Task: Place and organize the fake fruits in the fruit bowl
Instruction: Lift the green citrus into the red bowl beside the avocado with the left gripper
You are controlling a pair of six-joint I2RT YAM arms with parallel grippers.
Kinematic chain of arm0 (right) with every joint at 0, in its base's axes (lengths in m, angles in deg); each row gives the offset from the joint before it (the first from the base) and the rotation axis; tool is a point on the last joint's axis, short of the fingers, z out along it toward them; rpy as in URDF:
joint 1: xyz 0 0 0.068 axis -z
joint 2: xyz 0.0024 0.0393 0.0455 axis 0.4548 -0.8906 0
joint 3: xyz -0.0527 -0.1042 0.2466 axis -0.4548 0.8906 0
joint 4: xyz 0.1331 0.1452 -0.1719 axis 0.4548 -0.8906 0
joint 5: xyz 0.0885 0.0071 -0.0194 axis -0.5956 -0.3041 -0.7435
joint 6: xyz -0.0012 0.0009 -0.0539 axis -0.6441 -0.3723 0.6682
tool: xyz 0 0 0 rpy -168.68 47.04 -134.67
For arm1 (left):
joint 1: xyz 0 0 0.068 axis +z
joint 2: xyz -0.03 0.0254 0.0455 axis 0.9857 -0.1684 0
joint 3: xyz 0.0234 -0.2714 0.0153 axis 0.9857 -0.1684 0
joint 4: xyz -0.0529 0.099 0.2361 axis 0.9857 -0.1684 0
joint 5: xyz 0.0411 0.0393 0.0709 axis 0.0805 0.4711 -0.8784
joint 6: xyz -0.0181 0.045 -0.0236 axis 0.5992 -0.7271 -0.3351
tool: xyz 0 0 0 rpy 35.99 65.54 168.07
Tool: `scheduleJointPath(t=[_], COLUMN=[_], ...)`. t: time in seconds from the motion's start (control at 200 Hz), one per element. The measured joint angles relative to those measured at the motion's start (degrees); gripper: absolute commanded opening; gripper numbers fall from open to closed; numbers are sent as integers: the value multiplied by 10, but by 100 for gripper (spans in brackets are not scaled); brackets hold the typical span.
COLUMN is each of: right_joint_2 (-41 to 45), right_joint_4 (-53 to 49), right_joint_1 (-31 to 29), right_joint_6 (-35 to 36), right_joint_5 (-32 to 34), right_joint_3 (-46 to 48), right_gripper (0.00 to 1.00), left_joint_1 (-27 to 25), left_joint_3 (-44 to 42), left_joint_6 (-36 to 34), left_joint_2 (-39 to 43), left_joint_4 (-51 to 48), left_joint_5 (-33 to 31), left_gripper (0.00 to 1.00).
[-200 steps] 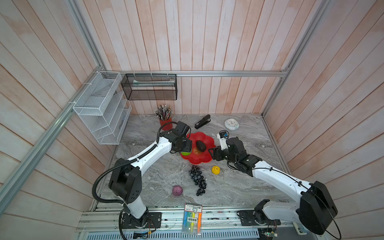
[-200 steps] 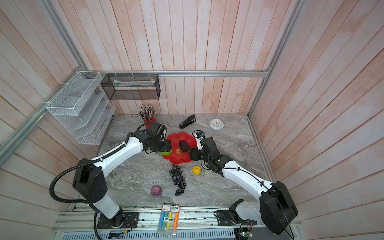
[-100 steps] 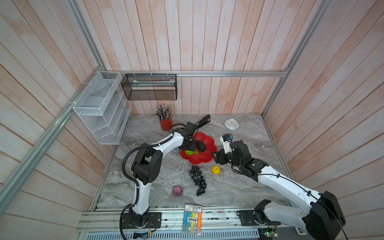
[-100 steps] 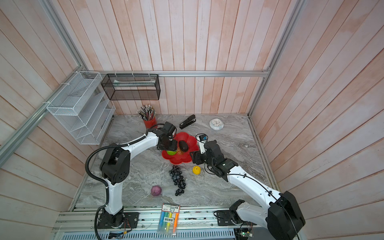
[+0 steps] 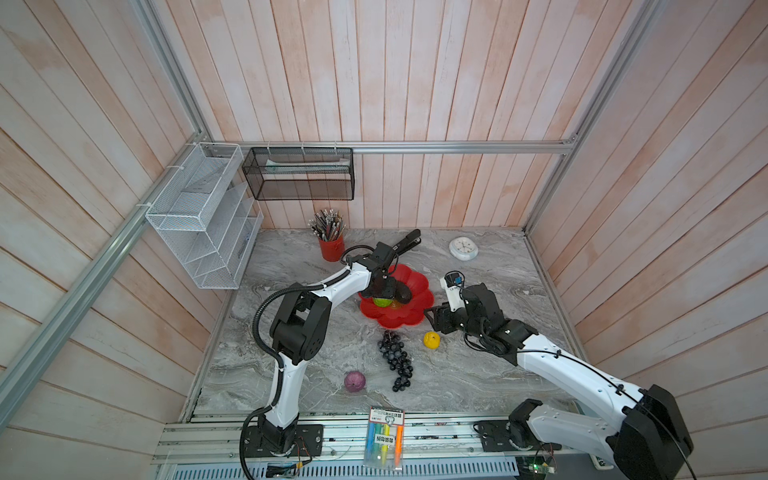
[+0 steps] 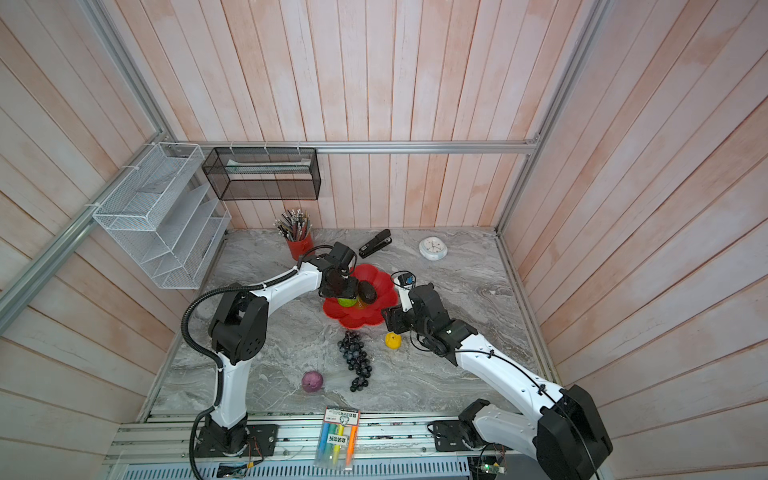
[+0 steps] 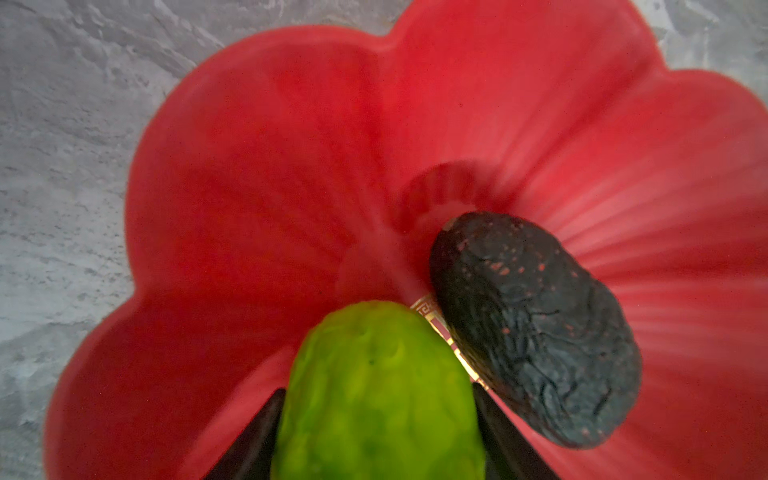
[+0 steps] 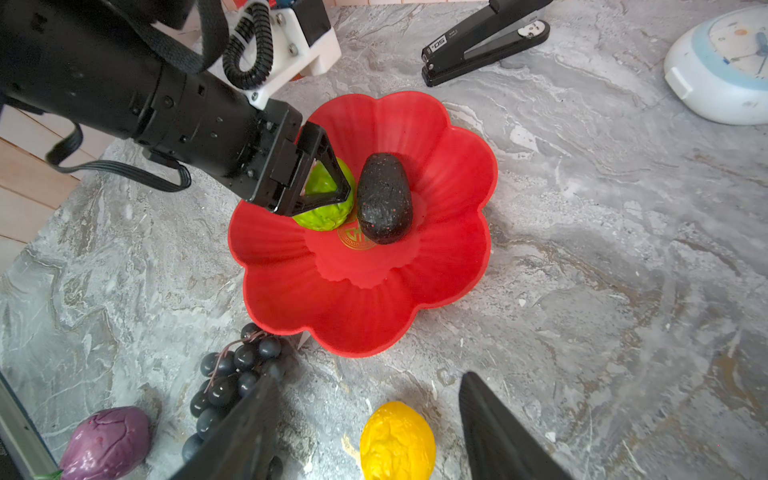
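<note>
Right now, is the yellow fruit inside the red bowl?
No, the yellow fruit lies on the tabletop, outside the rim of the red bowl.

Lab test booth: aluminium frame (image 5: 415, 147), plank walls (image 5: 374, 75).

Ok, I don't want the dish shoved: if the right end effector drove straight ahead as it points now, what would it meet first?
Probably the near rim of the fruit bowl: the open right end effector points at it from close by. Its height is unclear, so it might clear the rim.
</note>
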Motion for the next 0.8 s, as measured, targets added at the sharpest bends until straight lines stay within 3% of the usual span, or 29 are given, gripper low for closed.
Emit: scheduleJointPath(t=[0.18, 0.475, 0.8], right_joint_2=[5, 5, 9], right_joint_4=[-3, -6, -15], right_joint_1=[0, 0, 0], right_joint_6=[0, 0, -1], right_joint_5=[-1, -2, -7], right_joint_3=[1, 3, 4], right_gripper=[69, 69, 68], left_joint_1=[0, 0, 0], left_joint_3=[0, 0, 0], left_joint_6=[0, 1, -9], left_joint_2=[-1, -2, 21], left_joint_4=[11, 16, 17], left_joint_5=[0, 2, -4], left_gripper=[60, 82, 83])
